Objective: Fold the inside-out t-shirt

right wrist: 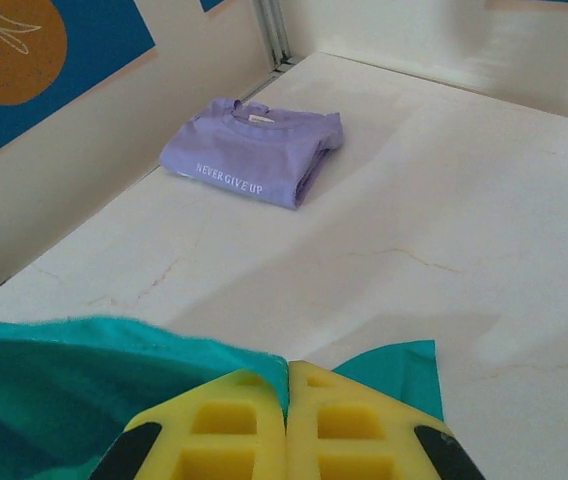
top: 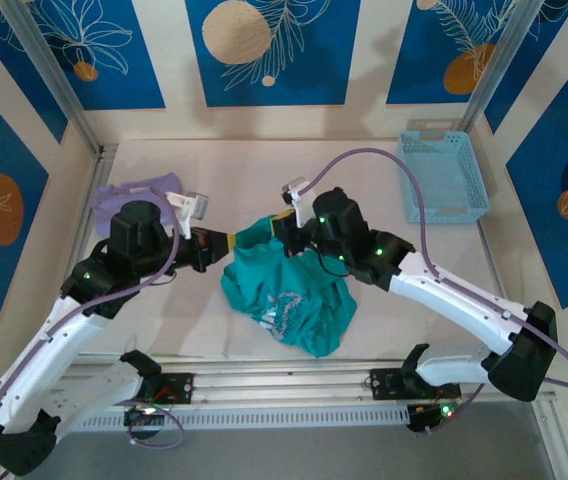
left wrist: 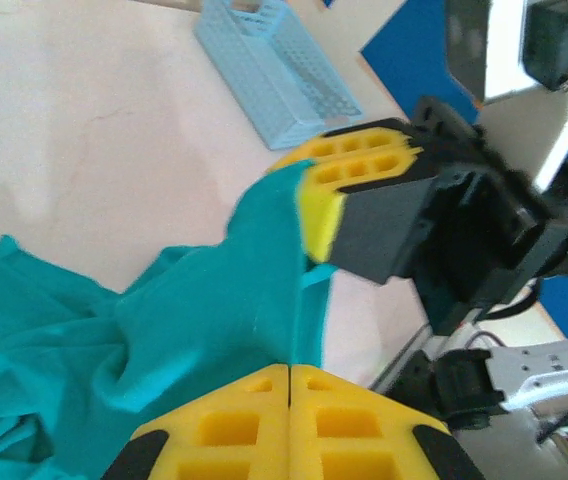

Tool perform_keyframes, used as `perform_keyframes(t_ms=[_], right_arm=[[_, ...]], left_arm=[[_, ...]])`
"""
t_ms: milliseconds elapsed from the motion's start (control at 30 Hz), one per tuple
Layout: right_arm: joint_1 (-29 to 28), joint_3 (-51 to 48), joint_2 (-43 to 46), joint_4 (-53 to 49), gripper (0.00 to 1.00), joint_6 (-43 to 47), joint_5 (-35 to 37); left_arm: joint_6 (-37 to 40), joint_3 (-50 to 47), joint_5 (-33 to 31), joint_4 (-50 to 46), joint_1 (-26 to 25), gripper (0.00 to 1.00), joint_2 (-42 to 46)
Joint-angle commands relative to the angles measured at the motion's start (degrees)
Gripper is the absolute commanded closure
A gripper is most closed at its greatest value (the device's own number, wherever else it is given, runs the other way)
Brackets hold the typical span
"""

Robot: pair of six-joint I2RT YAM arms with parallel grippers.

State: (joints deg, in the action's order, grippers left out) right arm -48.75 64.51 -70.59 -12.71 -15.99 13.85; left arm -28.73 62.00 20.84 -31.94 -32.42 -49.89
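Teal cloth of the inside-out t-shirt sits bunched at mid-table, and you have both sets of jaws pinched shut on its far edge: left gripper on the left end, right gripper on the right, tips near each other. From that held edge the bulk trails toward the arm bases, long axis roughly far-to-near, slanting right. Neither arm is nearer, and letting go with the left gripper while the right keeps hold looks next.

White lettering "NEVER GIVE UP" on folded lavender shirt, along its near edge, 11 o'clock in right wrist view. Pale print on teal t-shirt unreadable.
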Motion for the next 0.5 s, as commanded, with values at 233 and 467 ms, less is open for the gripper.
perform_keyframes(t_ms=[233, 467], right_arm=[[4.2, 1.8, 0.5, 3.7, 1.0, -11.0, -21.6], [3.1, 2.9, -4.2, 6.1, 1.0, -16.8, -20.4]], left_arm=[[5.9, -1.0, -15.4, -7.6, 0.8, 1.0, 2.5], [5.9, -5.1, -10.2, -5.0, 0.8, 0.98, 3.4]])
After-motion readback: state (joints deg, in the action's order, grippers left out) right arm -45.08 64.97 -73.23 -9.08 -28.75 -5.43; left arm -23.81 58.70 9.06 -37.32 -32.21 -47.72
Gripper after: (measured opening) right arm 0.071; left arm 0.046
